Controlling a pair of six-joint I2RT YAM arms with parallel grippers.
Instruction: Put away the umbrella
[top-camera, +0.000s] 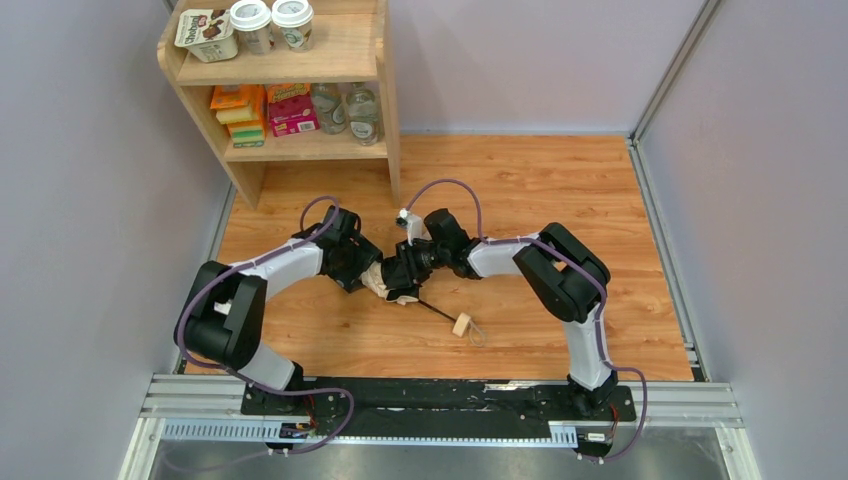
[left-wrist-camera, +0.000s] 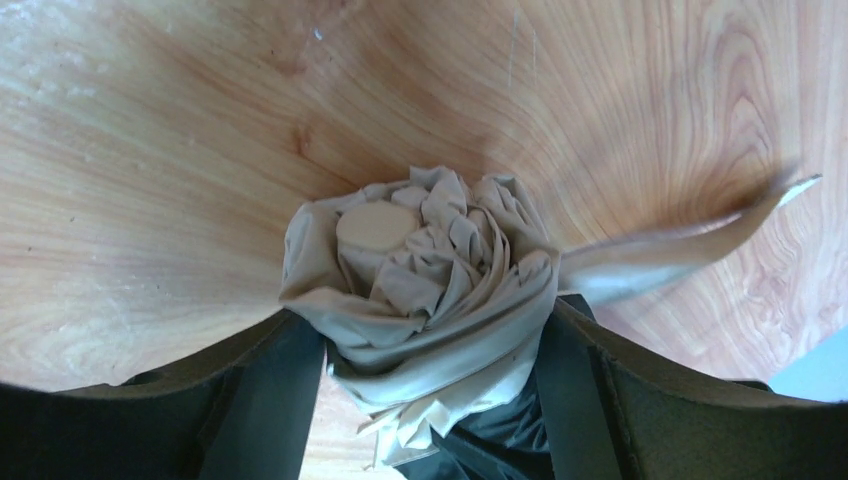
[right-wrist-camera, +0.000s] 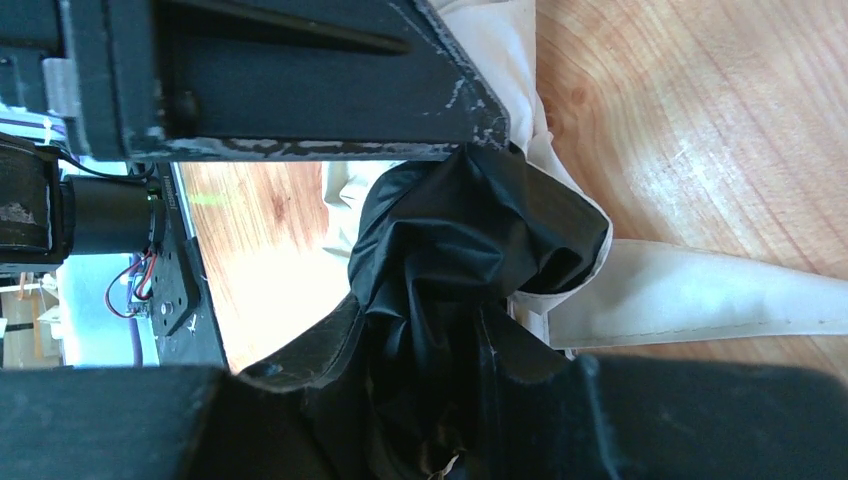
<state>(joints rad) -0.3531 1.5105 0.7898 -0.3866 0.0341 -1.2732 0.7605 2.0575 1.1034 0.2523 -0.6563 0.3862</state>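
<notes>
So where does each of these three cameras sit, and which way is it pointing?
Top external: above and behind, looking down at the table; left arm and right arm meet over the umbrella.
Left wrist: on that arm, looking down past the left fingers flanking the umbrella.
Right wrist: close in, the right fingers pinching black umbrella fabric.
Shared: both wrist views show the beige strap.

One umbrella (top-camera: 378, 281). One wooden shelf unit (top-camera: 390, 100) at the far left corner of the surface (top-camera: 560, 190), bearing two lidded cups (top-camera: 251, 22), one printed carton (top-camera: 207, 32), two clear bottles (top-camera: 362, 112) and one pink box (top-camera: 294, 115).
</notes>
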